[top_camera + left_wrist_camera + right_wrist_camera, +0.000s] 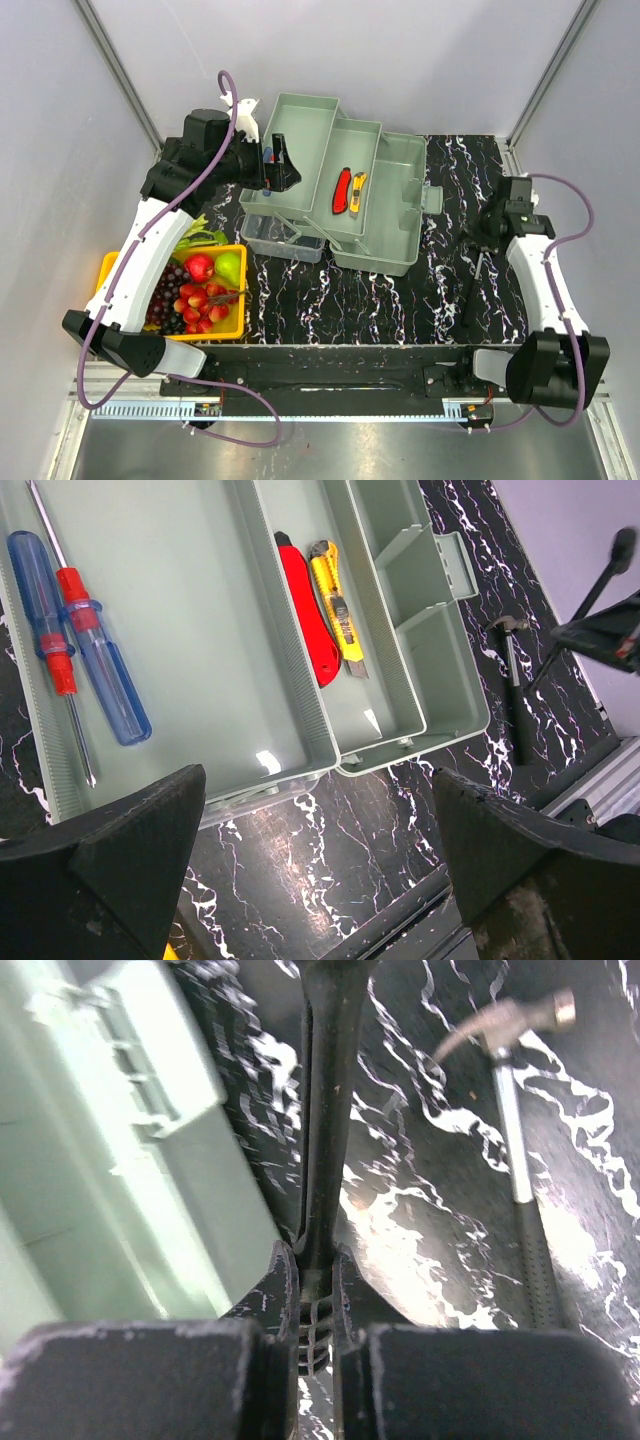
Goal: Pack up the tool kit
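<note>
Marbled surface (pixel 400 300) carries the open tool kit (pixel 390 215) at centre. Right claw (pixel 313 1270), clamped on a slim dark tool (pixel 325 1110) partway along its length: tool may pivot, striking the kit wall. Left claw (pixel 315 780) stands apart overhead.

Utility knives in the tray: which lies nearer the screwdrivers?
The red knife; the yellow knife lies alongside it, on the side away from the screwdrivers.

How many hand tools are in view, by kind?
Screwdrivers, in the toolbox tray: 2
Utility knives, red and yellow: 2
Hammer, on the table: 1
Dark long tool, kind unclear, in the right gripper: 1
Total: 6
</note>
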### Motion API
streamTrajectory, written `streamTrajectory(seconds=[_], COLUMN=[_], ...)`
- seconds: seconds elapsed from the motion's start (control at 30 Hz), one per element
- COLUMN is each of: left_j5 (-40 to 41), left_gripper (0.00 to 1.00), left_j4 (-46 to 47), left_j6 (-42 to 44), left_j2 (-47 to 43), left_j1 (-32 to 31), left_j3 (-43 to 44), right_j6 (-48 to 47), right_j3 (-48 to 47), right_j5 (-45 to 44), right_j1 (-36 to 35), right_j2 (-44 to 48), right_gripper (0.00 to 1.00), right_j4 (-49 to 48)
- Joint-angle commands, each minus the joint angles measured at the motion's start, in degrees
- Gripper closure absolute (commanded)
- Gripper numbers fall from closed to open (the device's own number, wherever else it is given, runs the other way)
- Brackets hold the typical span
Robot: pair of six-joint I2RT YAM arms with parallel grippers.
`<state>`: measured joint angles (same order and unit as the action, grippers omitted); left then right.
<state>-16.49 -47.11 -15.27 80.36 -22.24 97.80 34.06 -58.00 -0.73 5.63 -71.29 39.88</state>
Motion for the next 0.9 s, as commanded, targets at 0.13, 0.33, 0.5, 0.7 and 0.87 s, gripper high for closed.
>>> streamTrajectory(seconds=[0.13, 0.33, 0.5, 0.7, 0.87], left_j5=[-1.26, -1.26, -0.74, -0.21, 0.23], left_gripper=[0.01, 0.01, 0.01, 0.01, 0.01], left_j4=[1.59, 1.59, 1.59, 1.59, 1.67], left_j6=[-0.9, -1.43, -1.26, -1.26, -1.26], left_j2=[-0.29, -0.55, -1.52, -1.61, -1.61], left_j1=[0.09, 0.18, 0.09, 0.18, 0.18], left_j3=[1.78, 2.31, 2.04, 1.61, 1.78], right_j6=[-1.28, -1.19, -2.59, -5.67, -5.68], right_j3=[-11.87, -14.42, -16.61, -21.54, -25.05], right_j5=[5.22, 1.0, -1.13, -0.06, 0.03], right_j1=[-5.35, -17.66, -22.59, -24.96, -26.89], right_j2=[4.14, -2.62, -11.92, -23.35, -31.53], right_gripper=[1.0, 1.0, 1.0, 1.0, 1.0], right_j4=[-3.31, -7.53, -9.12, -9.64, -10.0])
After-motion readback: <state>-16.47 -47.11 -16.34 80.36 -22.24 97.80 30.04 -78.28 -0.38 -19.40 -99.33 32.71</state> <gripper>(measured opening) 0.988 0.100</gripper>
